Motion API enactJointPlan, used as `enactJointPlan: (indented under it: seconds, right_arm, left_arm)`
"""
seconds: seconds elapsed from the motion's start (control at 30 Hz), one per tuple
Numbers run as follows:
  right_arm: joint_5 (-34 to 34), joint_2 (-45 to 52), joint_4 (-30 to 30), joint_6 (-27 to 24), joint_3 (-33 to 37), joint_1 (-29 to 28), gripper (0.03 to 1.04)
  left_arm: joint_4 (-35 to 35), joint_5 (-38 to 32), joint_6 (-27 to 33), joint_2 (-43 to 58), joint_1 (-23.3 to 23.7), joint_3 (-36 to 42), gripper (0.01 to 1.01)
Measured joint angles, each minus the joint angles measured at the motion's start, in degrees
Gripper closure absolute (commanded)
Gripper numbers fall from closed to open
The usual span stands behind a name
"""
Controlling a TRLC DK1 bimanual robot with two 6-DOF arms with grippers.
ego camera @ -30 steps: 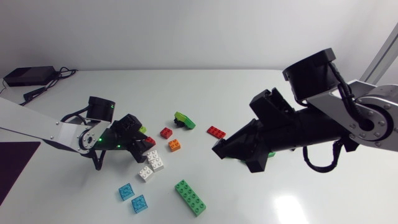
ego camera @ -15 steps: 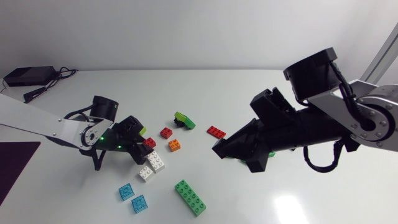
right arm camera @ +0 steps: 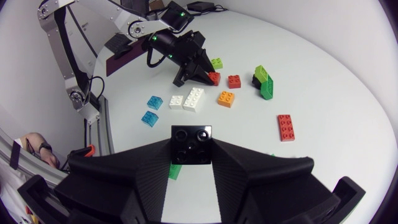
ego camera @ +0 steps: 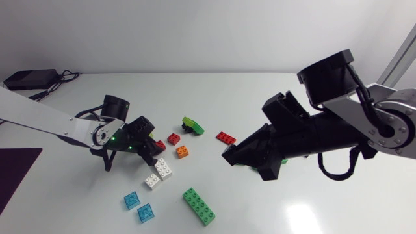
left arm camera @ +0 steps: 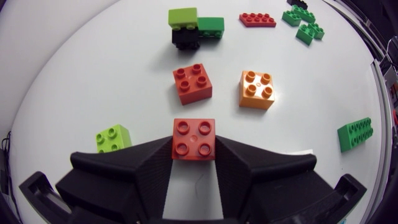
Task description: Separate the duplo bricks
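My left gripper (ego camera: 151,149) (left arm camera: 194,149) is shut on a red 2x2 brick (left arm camera: 194,134), its fingers pressing the brick's two sides low over the table. Just ahead of it lie a second red 2x2 brick (left arm camera: 192,84) (ego camera: 173,138) and an orange 2x2 brick (left arm camera: 257,89) (ego camera: 182,151). Farther ahead stands a joined stack of lime, green and black bricks (left arm camera: 194,30) (ego camera: 192,125). My right gripper (ego camera: 229,156) (right arm camera: 191,155) hangs above the table's middle right, shut on a black 2x2 brick (right arm camera: 191,144).
A lime brick (left arm camera: 113,138) lies beside my left fingers. Two white bricks (ego camera: 158,172), two blue ones (ego camera: 138,206) and a long green brick (ego camera: 198,206) lie nearer the front. A flat red plate (ego camera: 226,137) and green bricks (left arm camera: 305,25) sit near my right gripper. A black box (ego camera: 29,79) is back left.
My left gripper has moved right, toward the red bricks, and shut on one red 2x2 brick. The right arm has kept still with the black brick.
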Motion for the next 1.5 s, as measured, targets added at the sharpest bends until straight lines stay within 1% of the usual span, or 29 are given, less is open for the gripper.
enactJointPlan:
  seconds: [0.1, 0.23, 0.4, 0.53, 0.57, 0.6, 0.63, 0.7, 0.73, 0.77, 0.8, 0.93, 1.2, 1.4, 1.5]
  right_arm:
    - [0.0, -0.07, 0.0, 0.0, 0.0, 0.11, 0.81]
    - [0.0, -0.26, 0.02, 0.0, -0.07, 0.22, 0.81]
    - [0.0, -0.52, 0.0, 0.0, -0.76, 0.22, 0.81]
    - [0.0, -0.52, 0.0, 0.0, -0.76, 0.22, 0.81]
    - [0.0, -0.52, 0.0, 0.0, -0.76, 0.22, 0.81]
    - [0.0, -0.52, 0.02, 0.0, -0.81, 0.22, 0.81]
    - [0.0, -0.52, 0.02, 0.0, -0.85, 0.22, 0.81]
    - [0.0, -0.52, 0.02, 0.0, -0.96, 0.22, 0.81]
    - [0.0, -0.52, 0.02, 0.0, -0.98, 0.22, 0.81]
    - [0.0, -0.52, 0.02, -0.02, -1.01, 0.24, 0.81]
    - [0.0, -0.52, 0.02, -0.02, -1.01, 0.26, 0.81]
    - [0.11, -0.15, 0.02, -0.46, -1.16, 0.26, 0.81]
    - [6.16, 1.18, -0.24, -4.79, -6.23, 1.97, 0.81]
    - [10.34, 3.02, 0.07, -6.8, -9.84, 4.92, 0.81]
    - [12.96, 5.18, 2.05, -7.37, -11.65, 7.41, 0.81]
  left_arm:
    - [-2.12, -0.02, -0.52, 1.68, -0.52, 4.13, 0.815]
    - [-2.51, -0.2, -1.18, 3.52, -1.84, 7.54, 0.813]
    - [-3.61, -0.37, -2.1, 5.7, -3.39, 8.92, 0.813]
    - [-4.07, -0.39, -2.23, 6.32, -3.63, 9.33, 0.808]
    - [-4.24, -0.39, -2.38, 6.4, -3.63, 9.42, 0.738]
    - [-4.26, -0.39, -2.4, 6.51, -3.63, 9.53, 0.611]
    - [-4.28, -0.42, -2.4, 6.6, -3.56, 9.57, 0.464]
    - [-4.5, -0.42, -2.4, 6.62, -3.45, 9.57, 0.223]
    - [-4.66, -0.42, -2.4, 6.62, -3.43, 9.57, 0.144]
    - [-4.68, -0.39, -2.4, 6.6, -3.32, 9.57, 0.087]
    - [-4.76, -0.39, -2.4, 6.56, -3.17, 9.55, 0.052]
    - [-5.75, -0.44, -2.4, 5.27, -2.6, 9.51, 0.044]
    - [-6.19, -0.39, -3.04, 1.27, -3.78, 9.4, 0.046]
    - [-6.19, -0.39, -4.17, 0.66, -5.49, 9.42, 0.046]
    - [-6.21, -0.39, -4.35, 0.7, -5.84, 9.66, 0.046]
